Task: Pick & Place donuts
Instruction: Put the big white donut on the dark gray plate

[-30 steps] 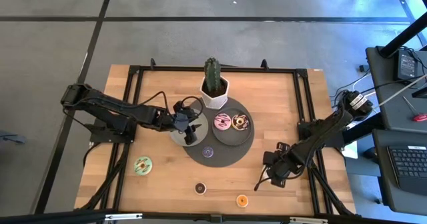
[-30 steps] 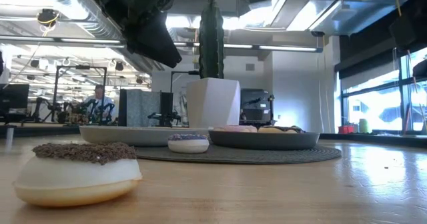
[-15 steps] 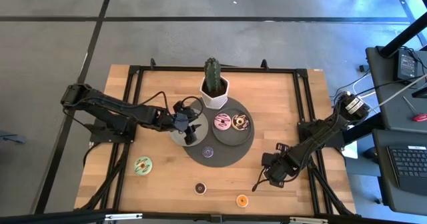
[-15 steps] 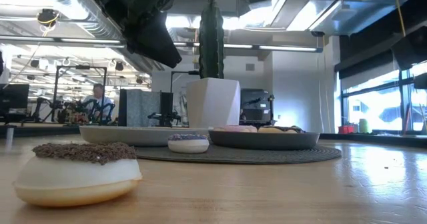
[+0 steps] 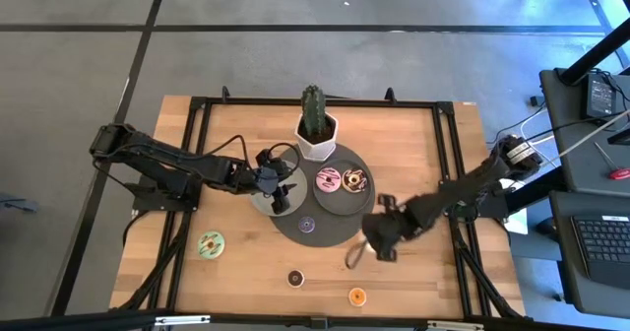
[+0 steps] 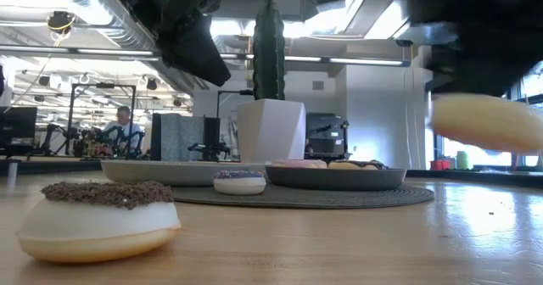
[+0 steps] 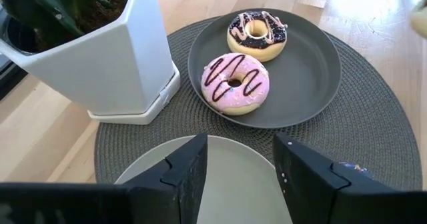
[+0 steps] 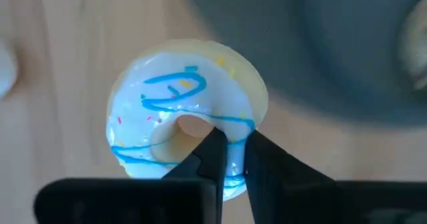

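Note:
My right gripper (image 8: 233, 151) is shut on a cream donut with white frosting and blue lines (image 8: 183, 127), above the wood by the round mat's right rim (image 5: 351, 256). My left gripper (image 7: 240, 177) stands open over the light grey plate (image 7: 230, 184). A pink donut (image 7: 235, 83) and a chocolate donut (image 7: 257, 32) lie on the dark plate (image 7: 310, 77). A small purple donut (image 5: 306, 225) rests on the mat. Green (image 5: 210, 243), dark (image 5: 294, 278) and orange (image 5: 356, 296) donuts lie on the wood toward the near edge. My right gripper pinches the donut's ring (image 8: 235, 132), with one finger (image 8: 212, 149) in the hole and the other (image 8: 261, 154) outside the rim. The fingers come down on the frosted top from above. The donut (image 6: 488, 120) hangs roughly level, lifted clear of the table.
A white pot with a cactus (image 5: 316, 129) stands at the far edge of the round dark mat (image 5: 335, 234). Both plates sit on the mat. Bare wood lies to the mat's right and along the near edge between the loose donuts.
My right gripper has moved from the table's right side toward the left and far side, up to the mat's rim. The blue-lined donut has gone with it. The donut now shows in the low view, clear of the table.

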